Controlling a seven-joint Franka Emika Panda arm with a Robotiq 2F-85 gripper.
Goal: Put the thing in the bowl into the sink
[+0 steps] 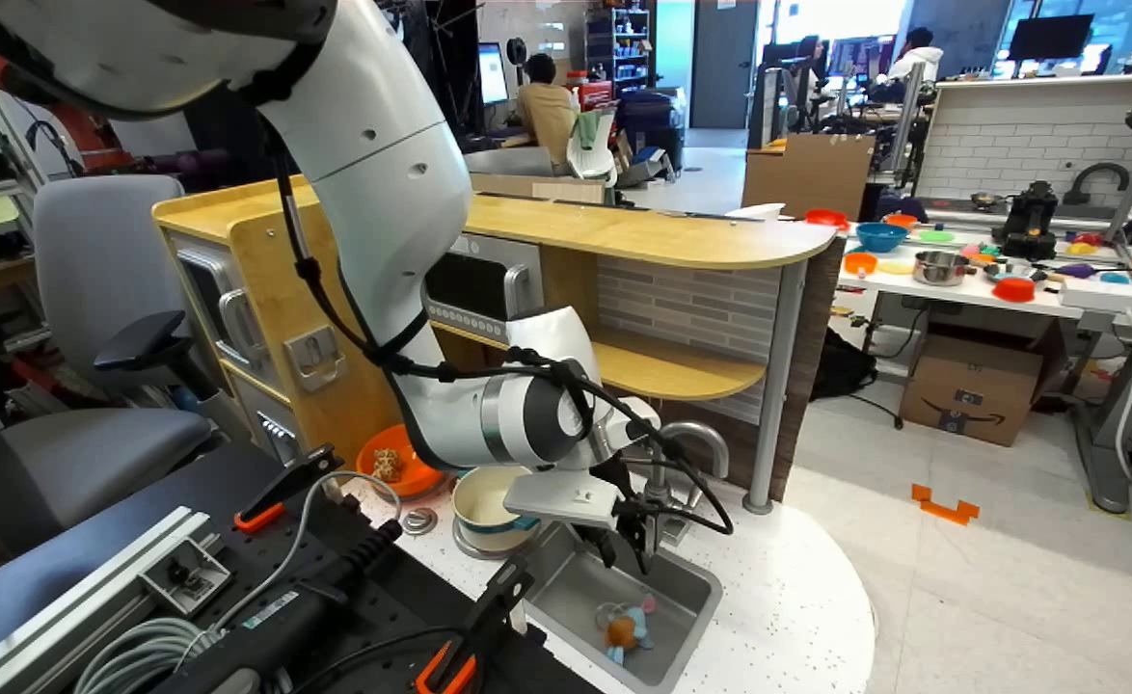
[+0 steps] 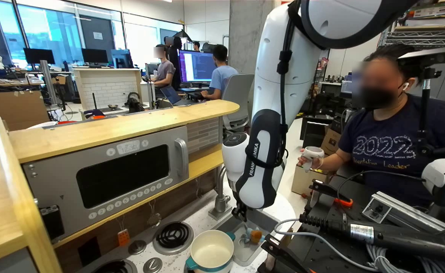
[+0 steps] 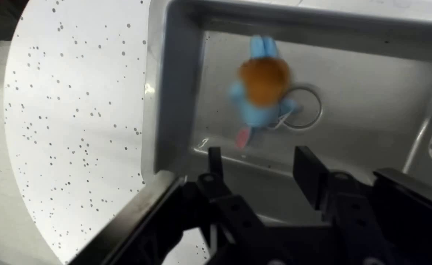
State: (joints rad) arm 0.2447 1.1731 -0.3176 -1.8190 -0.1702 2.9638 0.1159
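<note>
- OK, gripper (image 3: 258,160) is above the sink (image 1: 566,583) rn, near the faucet (image 2: 220,195), tips pointing down.
- Jaws are spread apart, plain gap b/w 'em in wrist view.
- Task's thing: the toy in the sink, below the gripper. Small brown piece (image 1: 388,466), sitting in the orange bowl (image 1: 414,480) in an exterior view, well apart from the gripper. Too tiny for details from here, tbh.
- Down in the sink, a blue-&-orange toy (image 3: 264,82) lies on the bottom, pink bit at one end, one limb at the edge of the round drain outline (image 3: 308,110). Blurry in wrist view, shows in both exterior views too.
- Pot (image 2: 212,248), cream inside w/ teal handles, stands upright just beside the sink, b/w it & the bowl in an exterior view.
- Burner (image 2: 173,237) w/ black coil near the pot, microwave (image 2: 122,178) w/ dark window up above.
- White arm (image 2: 279,83) hangs over the counter (image 3: 72,121), bent at the elbow.
- Person (image 2: 389,129) in dark tee & mask is off to the side, holding a white controller (image 2: 313,151).
</note>
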